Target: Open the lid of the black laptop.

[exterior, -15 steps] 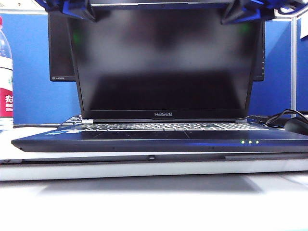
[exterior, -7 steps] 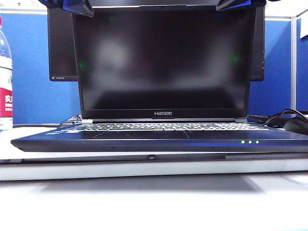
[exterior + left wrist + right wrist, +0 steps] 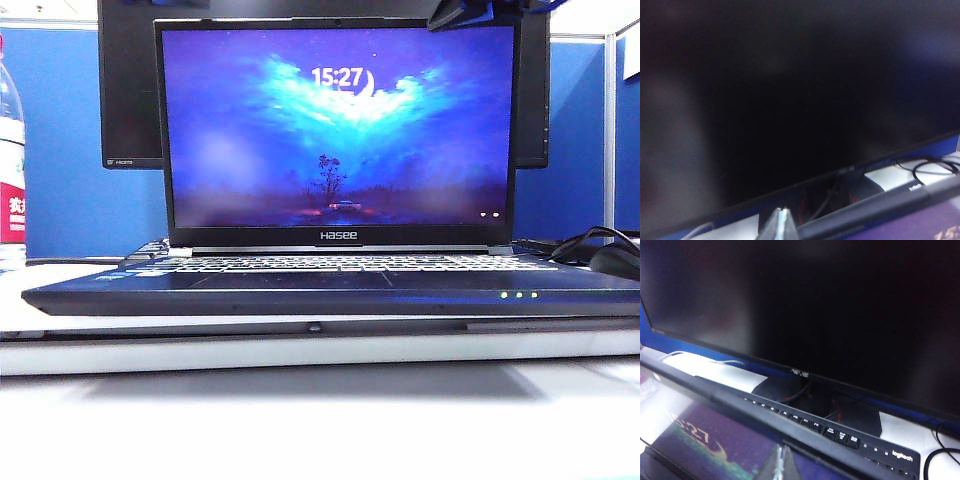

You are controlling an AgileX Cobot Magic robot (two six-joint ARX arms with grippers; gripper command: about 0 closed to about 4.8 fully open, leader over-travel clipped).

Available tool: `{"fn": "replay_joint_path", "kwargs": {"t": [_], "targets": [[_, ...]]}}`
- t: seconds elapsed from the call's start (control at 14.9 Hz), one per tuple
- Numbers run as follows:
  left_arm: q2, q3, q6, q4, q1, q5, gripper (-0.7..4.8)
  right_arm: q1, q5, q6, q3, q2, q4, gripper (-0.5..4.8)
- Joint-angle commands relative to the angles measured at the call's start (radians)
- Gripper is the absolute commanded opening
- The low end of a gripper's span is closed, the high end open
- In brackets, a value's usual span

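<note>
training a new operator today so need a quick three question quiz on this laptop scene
1. True or false: the lid of the black laptop is shut.
2. Which time shows on the lit screen? A 15:27, B 09:10, C 12:00.
3. Fill in: the left tool and right tool both sit above the lid's ____ edge, facing the monitor behind.
Key: 1 false; 2 A; 3 top.

a blue partition wall (image 3: 70,160) stands behind the white table (image 3: 320,420). a dark monitor (image 3: 128,90) rises at the back, a water bottle (image 3: 12,160) stands at the table's left edge, and black cables (image 3: 585,240) lie right.
</note>
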Motion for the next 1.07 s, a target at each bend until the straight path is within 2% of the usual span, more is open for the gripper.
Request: {"fn": "replay_joint_path", "kwargs": {"t": [0.07, 0.74, 1.07], "targets": [[-0.002, 0.011, 0.003, 0.020, 0.001, 0.007, -0.05, -0.006, 0.022, -0.011, 0.022, 0.000, 0.042, -0.06], [-0.021, 0.011, -0.006, -0.012, 0.000, 0.004, -0.05, -0.079, 0.016, -0.011, 0.024, 0.077, 0.114, -0.06], [-0.021, 0.011, -0.018, -0.058, 0.000, 0.005, -0.05, -0.092, 0.000, -0.011, 0.104, 0.147, 0.099, -0.06]]}}
